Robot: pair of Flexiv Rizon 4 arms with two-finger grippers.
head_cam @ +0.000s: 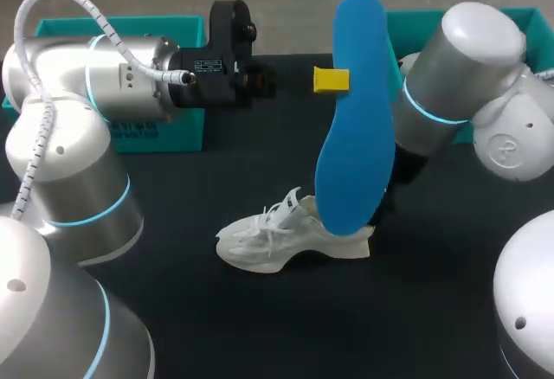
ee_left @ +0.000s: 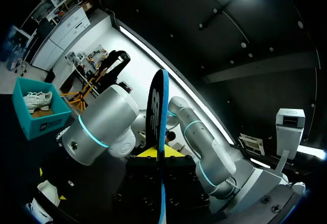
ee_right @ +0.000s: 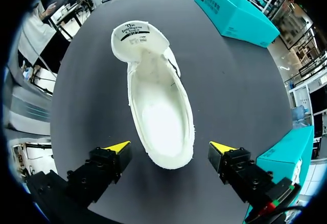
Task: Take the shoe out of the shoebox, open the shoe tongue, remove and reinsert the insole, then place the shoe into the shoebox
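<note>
As the table (head_cam: 216,327) is dark and matte, the white shoe (head_cam: 290,239) shows clearly on it. The shoe stands on its sole near the middle, outside of any box. At the far edge stand a teal shoebox (head_cam: 186,128) on the left side and a second shoebox (head_cam: 411,28) on the right side. In the left wrist view the second shoebox has another white shoe (ee_left: 37,100) inside.

The left arm (head_cam: 104,76) reaches in level, high over the table. The left gripper (ee_left: 156,152) is closed on the blue insole (head_cam: 355,119), with one yellow tip on each face. The insole hangs upright in the air, and its lower end is high above the shoe.

The right arm (head_cam: 467,59) comes down steeply behind the insole, so in the head view the insole hides its fingers. The right wrist view shows the right gripper (ee_right: 169,147) spread wide and holding nothing, hovering over the heel end of the shoe. The tongue is folded forward and the opening is wide.
</note>
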